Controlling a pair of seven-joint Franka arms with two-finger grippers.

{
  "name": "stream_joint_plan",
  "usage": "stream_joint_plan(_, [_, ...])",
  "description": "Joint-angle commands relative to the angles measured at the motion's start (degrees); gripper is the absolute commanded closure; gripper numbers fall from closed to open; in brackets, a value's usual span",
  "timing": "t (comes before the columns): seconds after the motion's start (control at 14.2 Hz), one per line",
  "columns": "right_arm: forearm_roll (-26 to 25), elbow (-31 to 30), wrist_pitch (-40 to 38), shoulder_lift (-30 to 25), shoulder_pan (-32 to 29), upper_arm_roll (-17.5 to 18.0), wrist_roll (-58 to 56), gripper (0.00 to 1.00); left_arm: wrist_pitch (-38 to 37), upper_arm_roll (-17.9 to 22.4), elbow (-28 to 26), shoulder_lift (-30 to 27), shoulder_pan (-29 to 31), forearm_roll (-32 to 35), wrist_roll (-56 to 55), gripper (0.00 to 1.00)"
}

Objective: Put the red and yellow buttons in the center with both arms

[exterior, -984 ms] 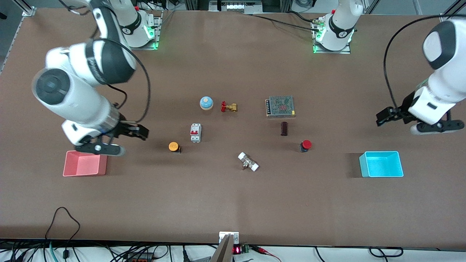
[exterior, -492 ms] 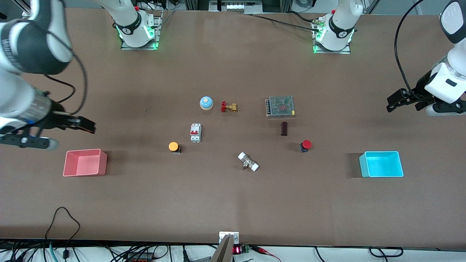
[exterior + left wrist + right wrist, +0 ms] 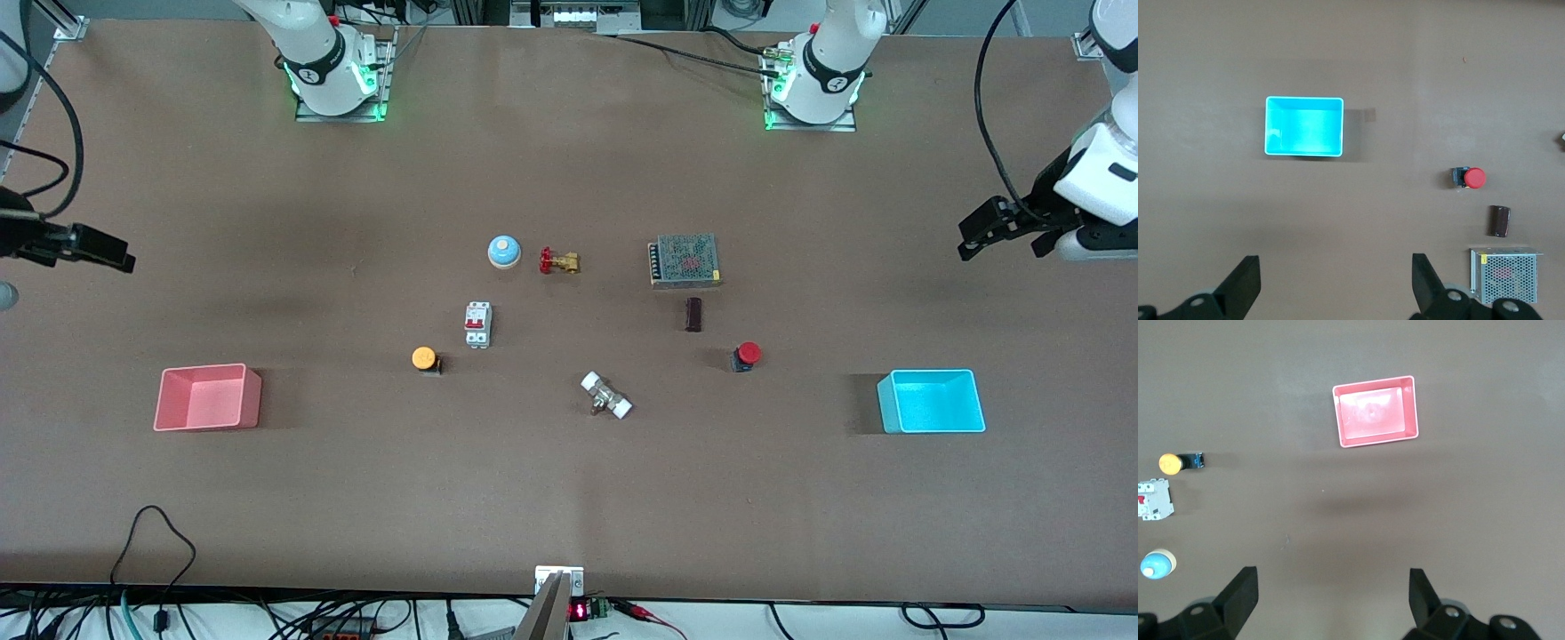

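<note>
The yellow button point(image 3: 425, 358) lies on the brown tabletop point(image 3: 542, 356) beside the white breaker point(image 3: 477, 324), toward the right arm's end. The red button point(image 3: 747, 355) lies toward the left arm's end, near a dark brown block point(image 3: 693, 314). My left gripper point(image 3: 967, 243) is open and empty, high over the table's edge at its own end. Its wrist view point(image 3: 1336, 267) shows the red button point(image 3: 1469, 178) far below. My right gripper point(image 3: 120, 260) is open and empty, high over its own end. Its wrist view point(image 3: 1333, 580) shows the yellow button point(image 3: 1170, 462).
A pink bin point(image 3: 253, 396) point(image 3: 1378, 441) stands at the right arm's end and a cyan bin point(image 3: 889, 404) point(image 3: 1304, 99) at the left arm's end. A light-blue dome point(image 3: 504, 252), a brass valve point(image 3: 558, 261), a mesh-topped power supply point(image 3: 685, 260) and a white-capped fitting point(image 3: 606, 396) lie mid-table.
Both arms have swung outward and away from the table's middle. The right gripper left the spot by the pink bin; the left gripper rose toward its end. The objects have not moved.
</note>
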Motion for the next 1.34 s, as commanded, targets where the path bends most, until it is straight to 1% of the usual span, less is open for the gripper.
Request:
stream_joint_plan(0.0, [-0.8, -9.2, 4.6, -6.1, -0.2, 1.2, -0.7, 0.00, -3.6, -0.3, 1.3, -2.8, 0.7, 0.9, 1.1, 0.00])
stream_joint_plan(0.07, [-0.7, -12.1, 6.6, -8.3, 0.0, 1.2, -0.7, 0.00, -6.1, -0.3, 3.2, -2.7, 0.6, 0.9, 1.2, 0.00])
stream_joint_plan(0.14, [-0.7, -12.6, 6.5, -9.0, 0.1, 1.3, -0.7, 0.00, -8.2, -0.5, 4.9, -2.7, 0.4, 0.9, 1.1, 0.00])
stream_joint_plan(0.28, [-0.6, -12.1, 5.7, -9.2, 0.1, 1.4, -1.5, 0.00, -12.2, -1.9, 7.7, -2.8, 0.6, 0.8, 1.1, 0.00])
stream_joint_plan(0.42, [-0.6, -12.1, 5.3, -9.4, 0.1, 1.4, -2.4, 0.00, -14.4, -1.7, 11.7, -2.2, 0.6, 0.6, 1.0, 0.00])
stream_joint_plan(0.7, [-0.8, -11.7, 5.1, -9.0, 0.0, 1.3, -2.7, 0.00, -14.5, -1.5, 13.9, -1.0, 0.6, 0.1, 1.2, 0.00])
stream_joint_plan(0.91, [-0.7, -11.6, 5.1, -9.1, 0.2, 1.3, -1.6, 0.00, -14.5, -1.1, 14.6, -0.8, 1.2, 0.0, 4.1, 0.00])
stream_joint_plan(0.98, [-0.7, -11.5, 5.1, -9.1, 0.0, 1.1, -1.6, 0.00, -14.5, -1.1, 16.4, 0.3, 1.3, 0.0, 4.1, 0.00])
stream_joint_plan(1.05, [-0.7, -11.4, 5.1, -9.2, 0.0, 1.1, -1.7, 0.00, -14.6, -1.1, 17.0, 1.3, 1.4, 0.0, 4.2, 0.00])
stream_joint_plan(1.27, [-0.7, -11.4, 5.1, -9.3, 0.1, 1.2, -1.7, 0.00, -14.8, -1.1, 17.0, 1.1, 1.4, -0.1, 4.2, 0.00])
